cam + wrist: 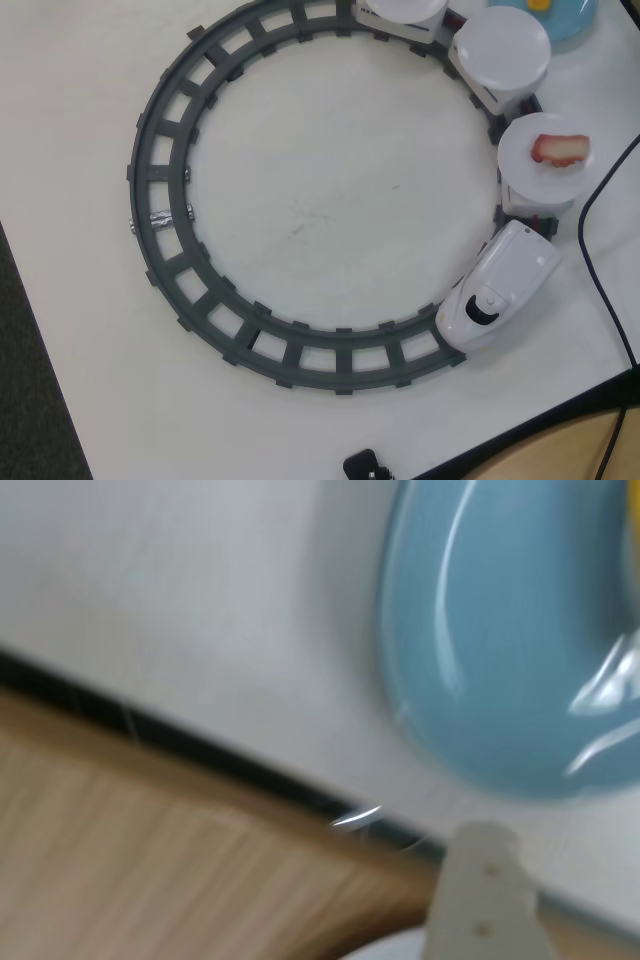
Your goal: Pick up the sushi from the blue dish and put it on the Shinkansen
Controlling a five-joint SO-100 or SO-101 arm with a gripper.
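Note:
The light-blue dish (570, 25) is cut off at the top right of the overhead view. A sliver of the yellow sushi (540, 4) shows on it at the frame edge. The white Shinkansen (500, 290) stands on the track at the right, pulling cars topped with white plates (500, 45). The plate nearest the nose carries a red-and-white piece (560, 150). The wrist view is blurred: the blue dish (500, 630) fills the upper right, with a yellow strip (633, 540) at the right edge. One pale finger (487, 890) of my gripper rises at the bottom, just short of the dish. The other finger is out of view.
A dark grey circular track (160, 170) covers most of the white table. A black cable (600, 240) runs down the right side. A black object (365, 466) sits at the front edge. The table's dark edge and a wooden surface (150, 860) show in the wrist view.

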